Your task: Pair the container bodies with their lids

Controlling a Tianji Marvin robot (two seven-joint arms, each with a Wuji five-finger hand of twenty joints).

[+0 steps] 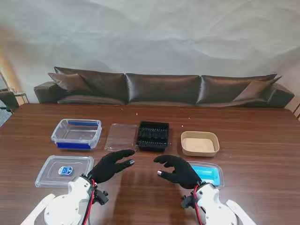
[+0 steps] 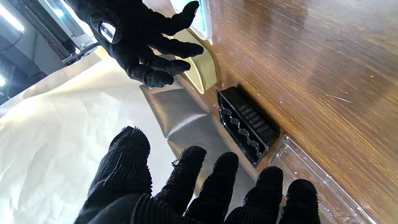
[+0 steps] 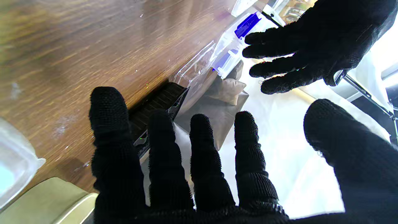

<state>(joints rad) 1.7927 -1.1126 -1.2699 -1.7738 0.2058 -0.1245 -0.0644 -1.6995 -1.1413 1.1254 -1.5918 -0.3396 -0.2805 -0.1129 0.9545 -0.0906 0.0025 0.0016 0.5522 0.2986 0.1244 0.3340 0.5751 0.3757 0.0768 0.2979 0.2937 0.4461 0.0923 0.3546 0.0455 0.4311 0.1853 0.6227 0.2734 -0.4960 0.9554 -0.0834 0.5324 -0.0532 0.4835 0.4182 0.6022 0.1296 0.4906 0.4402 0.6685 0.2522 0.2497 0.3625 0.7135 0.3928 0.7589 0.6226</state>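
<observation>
A clear box with blue clips point(image 1: 76, 133) stands at the left, its labelled clear lid point(image 1: 64, 170) nearer to me. A flat clear lid point(image 1: 121, 136) lies beside a black ribbed tray point(image 1: 153, 135). A tan paper bowl point(image 1: 200, 143) sits to the right, with a clear lid over blue point(image 1: 208, 172) nearer to me. My left hand point(image 1: 111, 165) hovers open near the clear lid and black tray point(image 2: 245, 124). My right hand point(image 1: 178, 169) hovers open beside the blue-backed lid. Both hold nothing. Each wrist view shows the other hand point(image 2: 140, 40) point(image 3: 311, 40).
A dark leather sofa point(image 1: 164, 89) runs behind the far edge of the wooden table point(image 1: 262, 154). Pale sheeting covers the wall beyond it. The clipped box point(image 3: 239, 40) and tan bowl point(image 3: 46, 202) also show in the right wrist view.
</observation>
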